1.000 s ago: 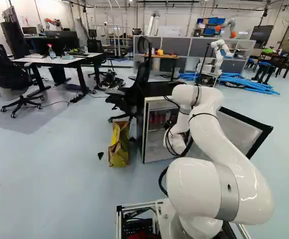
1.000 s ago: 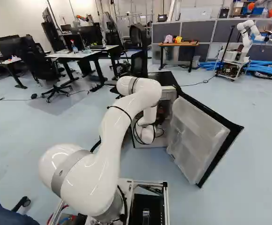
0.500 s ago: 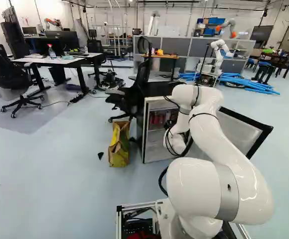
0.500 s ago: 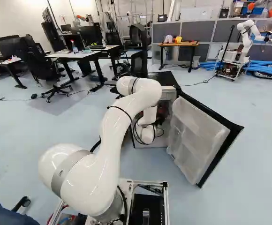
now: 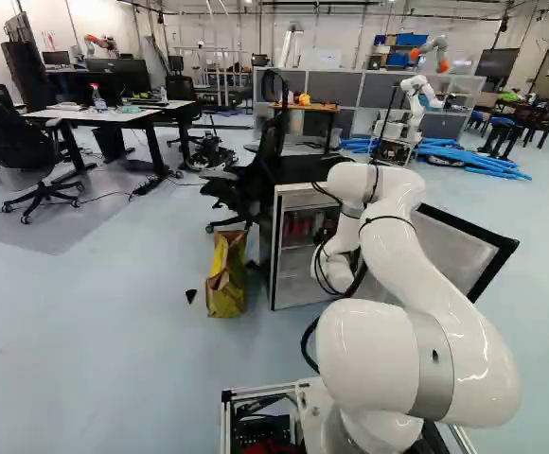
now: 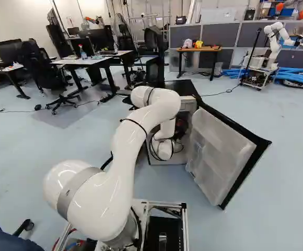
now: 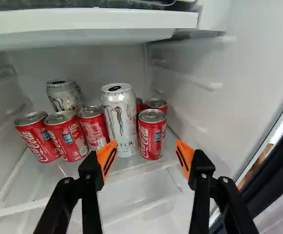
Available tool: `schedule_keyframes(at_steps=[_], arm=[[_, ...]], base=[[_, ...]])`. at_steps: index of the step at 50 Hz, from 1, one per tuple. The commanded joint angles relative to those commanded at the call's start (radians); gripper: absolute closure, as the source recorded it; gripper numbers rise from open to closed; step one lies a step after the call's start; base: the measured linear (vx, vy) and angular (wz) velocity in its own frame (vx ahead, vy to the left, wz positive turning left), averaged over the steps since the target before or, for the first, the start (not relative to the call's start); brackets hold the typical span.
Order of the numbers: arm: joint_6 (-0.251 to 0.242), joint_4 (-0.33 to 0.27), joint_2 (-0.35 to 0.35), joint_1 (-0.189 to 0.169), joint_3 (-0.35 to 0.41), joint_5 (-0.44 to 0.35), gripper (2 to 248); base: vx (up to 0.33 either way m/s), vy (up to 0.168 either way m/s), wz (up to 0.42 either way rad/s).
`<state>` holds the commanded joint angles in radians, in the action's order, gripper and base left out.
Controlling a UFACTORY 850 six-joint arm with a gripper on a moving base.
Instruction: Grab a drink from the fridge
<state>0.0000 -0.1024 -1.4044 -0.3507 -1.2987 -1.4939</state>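
In the left base view my gripper [image 5: 325, 235] is a dark shape inside the fridge [image 5: 274, 248], mostly hidden by the arm. The wrist view shows the gripper [image 7: 147, 149] open, its orange pads wide apart with nothing held. A short red can [image 7: 151, 134] stands upright just ahead of the gap. Beside it a tall silver can [image 7: 119, 119] stands ahead of the other finger. More red cans [image 7: 35, 137] and a second silver can [image 7: 65, 96] share the shelf, some partly hidden.
The fridge door [image 6: 222, 154] hangs open to the right of the arm. Above the cans is a white ledge [image 7: 88, 22]; the fridge's side wall [image 7: 214, 97] rises beside the gripper. A yellow bag [image 5: 226, 274] stands left of the fridge. Another robot [image 5: 416, 104] is farther back.
The arm has shifted very slightly to the right in the right base view. The base, the fridge and its door look unmoved.
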Motion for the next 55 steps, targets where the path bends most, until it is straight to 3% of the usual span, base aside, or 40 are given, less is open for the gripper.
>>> schedule_keyframes(at_steps=[55], arm=[[0.0, 0.054, -0.053, 0.013, -0.103, 0.032, 72]], base=[[0.0, 0.0, 0.0]])
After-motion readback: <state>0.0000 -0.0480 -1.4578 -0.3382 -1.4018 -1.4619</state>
